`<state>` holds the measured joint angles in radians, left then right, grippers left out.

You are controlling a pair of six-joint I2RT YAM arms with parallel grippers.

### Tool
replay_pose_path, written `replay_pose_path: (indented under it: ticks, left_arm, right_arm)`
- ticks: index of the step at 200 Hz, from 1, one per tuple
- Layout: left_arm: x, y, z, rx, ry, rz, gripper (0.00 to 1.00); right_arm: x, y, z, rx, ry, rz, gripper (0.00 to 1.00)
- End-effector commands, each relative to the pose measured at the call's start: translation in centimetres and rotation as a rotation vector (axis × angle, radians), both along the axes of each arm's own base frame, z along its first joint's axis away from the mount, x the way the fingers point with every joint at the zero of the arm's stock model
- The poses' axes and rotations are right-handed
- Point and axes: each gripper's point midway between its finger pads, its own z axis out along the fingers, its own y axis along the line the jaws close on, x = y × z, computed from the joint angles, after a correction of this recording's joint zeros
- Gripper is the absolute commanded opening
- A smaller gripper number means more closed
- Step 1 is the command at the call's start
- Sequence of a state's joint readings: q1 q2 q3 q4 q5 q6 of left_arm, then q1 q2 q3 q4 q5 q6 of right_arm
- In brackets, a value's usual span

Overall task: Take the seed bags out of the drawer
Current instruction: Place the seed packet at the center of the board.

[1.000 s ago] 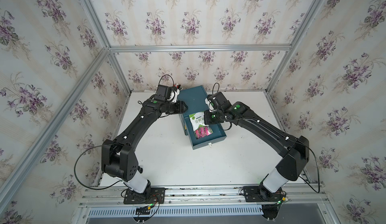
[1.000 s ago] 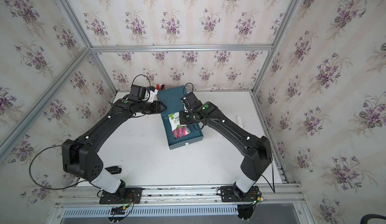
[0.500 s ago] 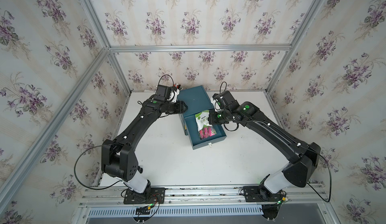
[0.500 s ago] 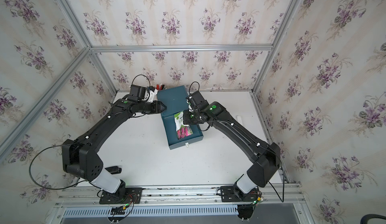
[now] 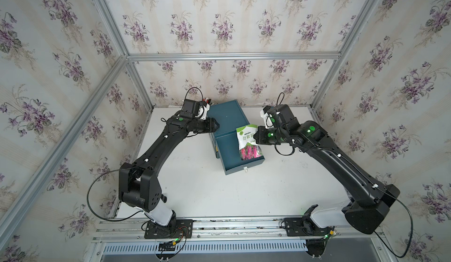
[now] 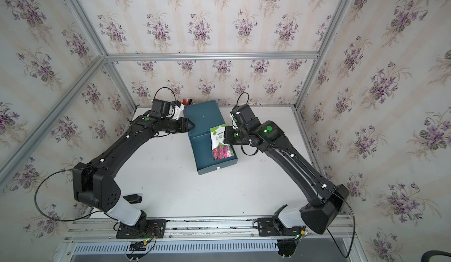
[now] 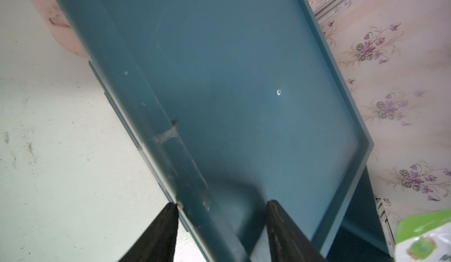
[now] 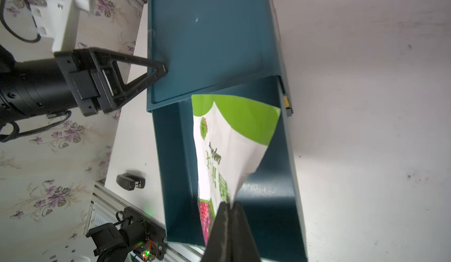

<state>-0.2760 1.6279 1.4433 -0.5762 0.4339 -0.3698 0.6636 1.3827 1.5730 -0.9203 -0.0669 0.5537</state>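
Top views both show a white table inside walls of floral wallpaper. Two black arms reach toward a teal box at the far middle. Its drawer is pulled out toward the robot.

The right gripper is pinched tight on the right edge of a bag, about halfway along it. The bag is white with a green top, green lettering and pink flowers at its near end. It sits over the right half of the open drawer, with its green top close to the box's front edge.

The right wrist view shows the fingertips pressed together on the bag's edge. The bag curls away from them, raised above the teal drawer floor. Whether the flowered end touches the drawer cannot be told.

The left gripper is at the box's left edge. In the left wrist view its two fingers straddle the raised rim of the box top. One finger is outside and one inside, open around the rim.

A small black clip-like thing lies on the table near the left arm's base.
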Motion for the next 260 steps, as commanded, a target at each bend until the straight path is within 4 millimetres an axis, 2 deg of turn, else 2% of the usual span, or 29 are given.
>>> replay_pose_path:
  ticks: [1, 23, 27, 43, 66, 84, 119, 183, 213, 260]
  left_arm:
    - [-2.7, 2.5, -4.2, 0.152, 0.169, 0.033, 0.6]
    - [-2.7, 2.5, -4.2, 0.151, 0.172, 0.033, 0.6]
    - [-2.7, 2.5, -4.2, 0.151, 0.173, 0.033, 0.6]
    - [-2.7, 2.5, -4.3, 0.153, 0.174, 0.034, 0.6]
    - [-2.6, 2.5, -4.4, 0.153, 0.177, 0.033, 0.6]
    - [-2.5, 2.4, -4.4, 0.152, 0.179, 0.031, 0.6]
    - [-2.4, 2.5, -4.5, 0.159, 0.182, 0.029, 0.6]
    - [-2.8, 2.6, -4.6, 0.161, 0.193, 0.036, 0.6]
    - [-3.0, 2.8, -4.6, 0.172, 0.194, 0.038, 0.6]
    - [-3.2, 3.0, -4.8, 0.18, 0.198, 0.042, 0.6]
  right_arm:
    - [0.4, -2.4, 1.0, -0.02, -0.023, -0.054, 0.0]
    - [1.1, -4.7, 2.0, -0.042, -0.05, -0.087, 0.0]
    - [1.9, -6.1, 2.3, -0.044, -0.056, -0.126, 0.0]
    - [3.0, -8.2, 2.5, -0.047, -0.066, -0.161, 0.0]
    - [4.8, -11.2, 2.0, -0.067, -0.077, -0.214, 0.0]
    - [6.1, -12.9, 0.7, -0.076, -0.074, -0.241, 0.0]
    - [9.1, -14.8, -3.6, -0.096, -0.035, -0.276, 0.0]
    - [13.4, -15.9, -12.0, -0.122, 0.062, -0.277, 0.0]
    - [14.3, -16.6, -15.8, -0.141, 0.115, -0.279, 0.0]
    - [14.2, -17.7, -21.9, -0.165, 0.222, -0.286, 0.0]
